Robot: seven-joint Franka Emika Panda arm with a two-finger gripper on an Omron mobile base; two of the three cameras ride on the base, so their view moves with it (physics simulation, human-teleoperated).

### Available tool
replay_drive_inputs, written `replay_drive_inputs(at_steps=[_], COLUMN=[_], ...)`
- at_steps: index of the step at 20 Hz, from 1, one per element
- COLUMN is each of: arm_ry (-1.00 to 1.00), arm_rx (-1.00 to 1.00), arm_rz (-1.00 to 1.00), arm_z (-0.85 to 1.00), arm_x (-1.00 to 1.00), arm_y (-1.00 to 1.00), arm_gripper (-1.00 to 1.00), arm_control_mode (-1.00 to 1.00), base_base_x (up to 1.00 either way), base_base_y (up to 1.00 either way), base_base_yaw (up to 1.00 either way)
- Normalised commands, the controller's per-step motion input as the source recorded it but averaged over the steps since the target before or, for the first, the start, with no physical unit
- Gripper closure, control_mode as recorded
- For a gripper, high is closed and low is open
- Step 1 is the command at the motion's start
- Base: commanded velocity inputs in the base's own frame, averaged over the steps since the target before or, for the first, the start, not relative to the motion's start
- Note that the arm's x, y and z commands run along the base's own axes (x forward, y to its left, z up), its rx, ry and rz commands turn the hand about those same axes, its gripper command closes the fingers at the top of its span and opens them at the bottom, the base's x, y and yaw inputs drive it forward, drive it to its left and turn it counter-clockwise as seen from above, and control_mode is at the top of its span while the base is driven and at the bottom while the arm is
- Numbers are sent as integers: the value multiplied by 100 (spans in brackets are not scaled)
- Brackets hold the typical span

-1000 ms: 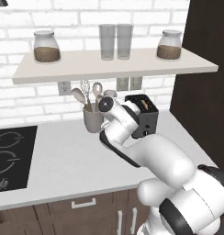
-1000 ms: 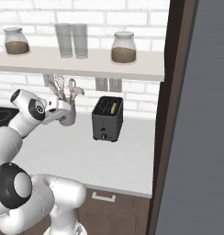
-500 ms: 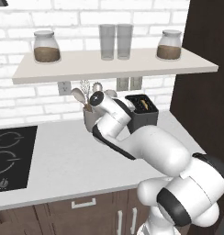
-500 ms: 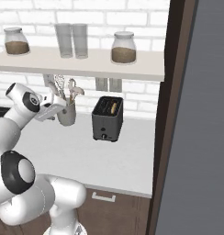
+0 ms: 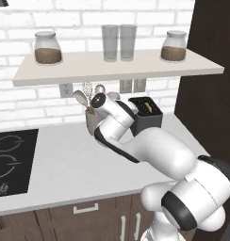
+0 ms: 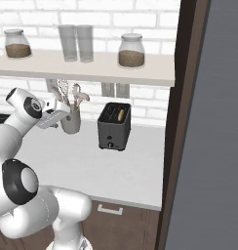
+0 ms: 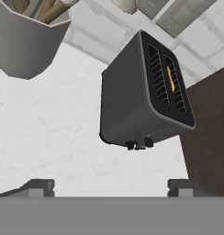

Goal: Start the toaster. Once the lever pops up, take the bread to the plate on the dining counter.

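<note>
Toaster on counter, right of utensil pot, bread in slot.

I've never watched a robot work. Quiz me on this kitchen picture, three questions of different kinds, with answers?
1. True or false: the thin tan slice of bread sits in a slot of the small black boxy toaster.
2. Which stands beside the toaster? A) the grey cup of utensils B) a kettle C) a fruit bowl
3. Fill in: the robot's two-finger gripper is ____ and holds nothing.

Key: 1 true; 2 A; 3 open.
</note>
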Motion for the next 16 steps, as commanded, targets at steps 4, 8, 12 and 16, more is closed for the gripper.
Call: replay_drive_inputs(at_steps=[4, 8, 12, 16], arm_ry=[0, 0, 0, 0], arm_rx=[0, 0, 0, 0], arm_rz=[0, 0, 0, 0], arm_z=[0, 0, 0, 0], arm_x=[0, 0, 0, 0], arm_y=[0, 0, 0, 0], arm_gripper=[-100, -100, -100, -100], arm_control_mode=[-100, -100, -100, -100], base_base_x=[0, 0, 0, 0], base_base_y=[0, 0, 0, 0], base_base_yaw=[0, 0, 0, 0])
